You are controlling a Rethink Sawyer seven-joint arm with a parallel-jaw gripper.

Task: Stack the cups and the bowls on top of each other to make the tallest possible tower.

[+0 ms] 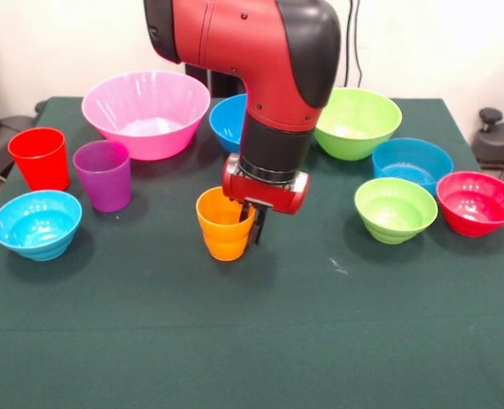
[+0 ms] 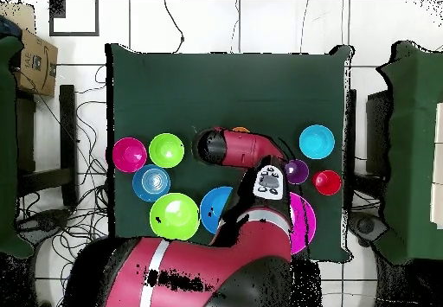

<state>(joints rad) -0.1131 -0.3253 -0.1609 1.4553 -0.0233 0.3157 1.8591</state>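
Orange plastic marks the stepped cup (image 1: pixel 224 225) that stands upright near the middle of the green-clothed desk (image 1: pixel 260 341), and the claw (image 1: pixel 250 223) is down at its rim: 1 dark finger runs down the outside of the cup's wall on the picture's right, while the other is hidden, so I cannot tell whether the claw is clamped on the wall or merely straddling it. In the front view the red cup (image 1: pixel 40 158) and purple cup (image 1: pixel 104 175) stand side by side at the left, with a light blue bowl (image 1: pixel 37 223) just in front of them and the big pink bowl (image 1: pixel 146 112) behind. To the right sit 2 lime green bowls (image 1: pixel 357 122) (image 1: pixel 395 209), a blue bowl (image 1: pixel 412 162) and a red bowl (image 1: pixel 478 202); another blue bowl (image 1: pixel 229 121) shows partly behind the arm (image 1: pixel 269 60).
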